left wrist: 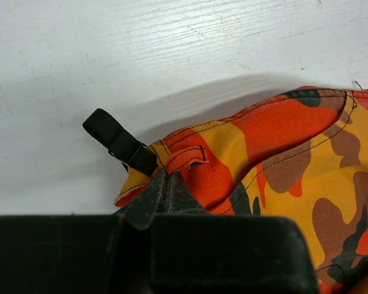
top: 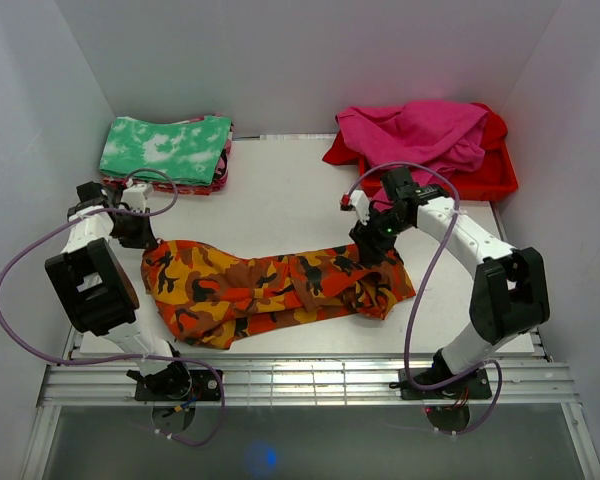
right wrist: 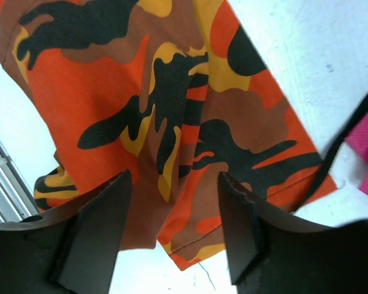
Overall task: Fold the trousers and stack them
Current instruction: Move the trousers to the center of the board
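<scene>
The camouflage trousers lie stretched left to right across the white table, rumpled in the middle. My left gripper is at their left end, shut on the waistband edge beside a belt loop and a black strap. My right gripper is over the right end. In the right wrist view its fingers stand apart, open, on either side of a leg hem, with the cloth between them.
A folded green-and-white mottled cloth lies on a stack at the back left. A red bin with magenta garments stands at the back right. The table's front edge with metal rails is near the arm bases.
</scene>
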Controlling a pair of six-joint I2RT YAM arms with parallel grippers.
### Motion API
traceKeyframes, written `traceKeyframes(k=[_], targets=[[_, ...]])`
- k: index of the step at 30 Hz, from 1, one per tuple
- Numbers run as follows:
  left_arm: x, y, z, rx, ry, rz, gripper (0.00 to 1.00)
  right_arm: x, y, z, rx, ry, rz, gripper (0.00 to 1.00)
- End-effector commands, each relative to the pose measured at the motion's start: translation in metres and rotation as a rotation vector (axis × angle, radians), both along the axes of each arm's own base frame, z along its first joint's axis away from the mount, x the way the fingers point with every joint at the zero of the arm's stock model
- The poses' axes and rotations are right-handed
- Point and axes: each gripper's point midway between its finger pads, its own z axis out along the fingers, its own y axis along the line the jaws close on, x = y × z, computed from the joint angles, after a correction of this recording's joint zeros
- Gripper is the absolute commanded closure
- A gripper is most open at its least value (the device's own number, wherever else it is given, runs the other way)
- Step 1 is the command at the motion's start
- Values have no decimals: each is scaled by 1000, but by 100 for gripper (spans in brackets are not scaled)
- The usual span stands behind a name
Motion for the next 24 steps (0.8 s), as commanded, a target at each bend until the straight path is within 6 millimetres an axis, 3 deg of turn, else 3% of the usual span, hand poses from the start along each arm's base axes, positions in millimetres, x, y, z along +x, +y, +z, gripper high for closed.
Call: traceKeyframes(k=[1, 3, 8, 14, 18, 19, 22, 24], targets=[[1, -7, 18, 6, -56, -36, 100, -17, 3, -14, 14, 70, 25, 34], [-1, -8, 18, 9, -54, -39, 100, -28, -1, -26, -15, 75, 41, 32], [-2, -8, 15, 7, -43, -42, 100, -39, -3, -34, -38, 39, 81, 32], [-3, -7, 15, 7, -33, -44, 100, -51, 22, 3, 70, 5, 141, 29], [-4, -7, 17, 9, -32, -48, 98, -63, 42, 18, 72, -47, 163, 19], [-4, -7, 17, 9, -32, -48, 98, -69, 56, 24, 87, -88, 199, 16], [-5, -8, 16, 5, -28, -46, 96, -78, 72, 15, 42, -122, 228, 16], [-5, -8, 14, 2, -20, -43, 96, -73, 74, 6, 2, -144, 217, 15]])
